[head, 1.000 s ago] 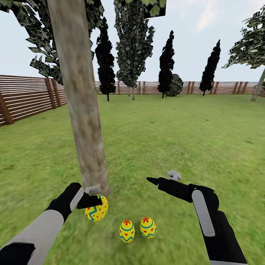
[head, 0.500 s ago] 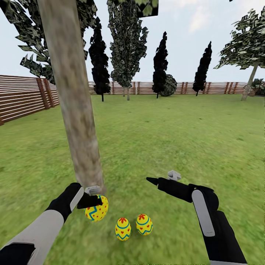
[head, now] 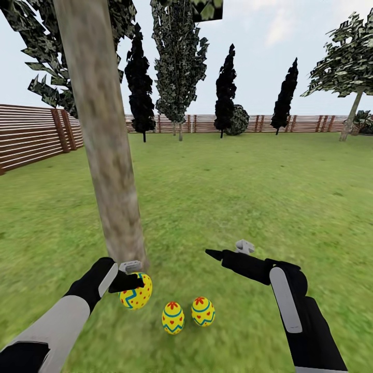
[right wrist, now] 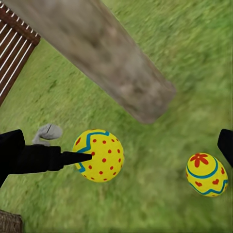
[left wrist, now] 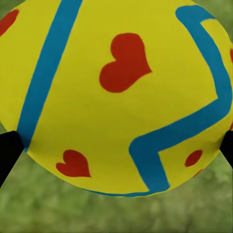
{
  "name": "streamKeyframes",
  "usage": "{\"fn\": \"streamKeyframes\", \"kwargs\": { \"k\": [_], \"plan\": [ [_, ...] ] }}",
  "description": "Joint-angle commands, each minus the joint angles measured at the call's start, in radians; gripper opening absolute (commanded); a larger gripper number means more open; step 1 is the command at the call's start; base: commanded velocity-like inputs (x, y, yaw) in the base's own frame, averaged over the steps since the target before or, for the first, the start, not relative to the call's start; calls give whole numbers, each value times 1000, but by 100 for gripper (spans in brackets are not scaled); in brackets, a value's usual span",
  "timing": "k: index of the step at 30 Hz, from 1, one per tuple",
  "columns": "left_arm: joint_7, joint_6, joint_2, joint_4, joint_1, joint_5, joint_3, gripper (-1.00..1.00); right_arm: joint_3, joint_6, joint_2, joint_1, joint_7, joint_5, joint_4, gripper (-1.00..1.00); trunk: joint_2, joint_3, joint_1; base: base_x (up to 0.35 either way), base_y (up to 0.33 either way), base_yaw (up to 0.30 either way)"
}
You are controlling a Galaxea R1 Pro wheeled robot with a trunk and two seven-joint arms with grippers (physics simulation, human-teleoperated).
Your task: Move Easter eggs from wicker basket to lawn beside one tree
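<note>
Eggs first: my left gripper (head: 135, 282) is clamped on one Easter egg (head: 136, 291) at the foot of the tree (head: 103, 140). Two more eggs (head: 173, 317) (head: 203, 311) stand on the lawn (head: 248, 197) at its four o'clock. My right gripper (head: 228, 252), fingers apart, hovers at their one o'clock.

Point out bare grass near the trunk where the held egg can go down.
Bare lawn lies left of the tree trunk, and more between the two resting eggs and the right tool. It is crowded where the left tool holds the third egg beside them.
</note>
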Motion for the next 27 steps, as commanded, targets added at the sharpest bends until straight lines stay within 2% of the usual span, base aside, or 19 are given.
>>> {"fn": "streamKeyframes", "kwargs": {
  "k": [1, 27],
  "plan": [
    [-3, 3, 1, -1, 0, 2, -6, -100, -3, 5, 1, -1, 10, 8, -1, 100, -8, -4, 4, 0, 0, 0],
    [-2, 1, 2, -1, 0, 1, -8, -100, -7, 5, 2, -1, 12, 7, -5, 100, -190, -86, 103, 0, 0, 0]
  ]
}}
